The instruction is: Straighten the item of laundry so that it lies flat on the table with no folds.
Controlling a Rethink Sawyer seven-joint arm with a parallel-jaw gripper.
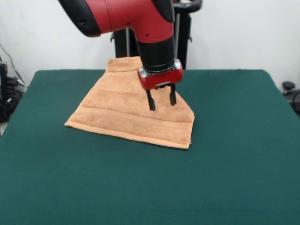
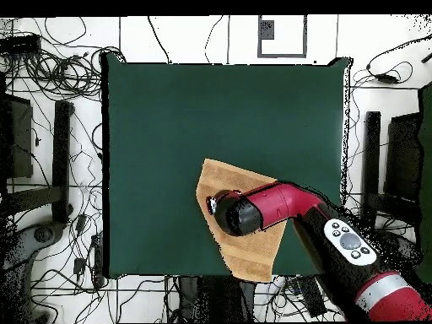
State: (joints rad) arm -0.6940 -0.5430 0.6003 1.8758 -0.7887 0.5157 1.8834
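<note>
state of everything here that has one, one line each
towel: lying on the table, not square, narrowing toward the far edge, apparently folded
gripper: open, fingers pointing down just over the towel's right part, holding nothing
table: green cover, towel at its robot-side edge

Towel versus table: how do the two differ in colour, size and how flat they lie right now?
The towel is light orange-tan; the table is dark green. The towel covers only a small part of the table, on the side nearest the robot. The table lies flat and rectangular, while the towel tapers to a narrow far end, so it appears folded. The open end effector hovers over the towel, not the bare table. Both show a soft cloth surface.
</note>
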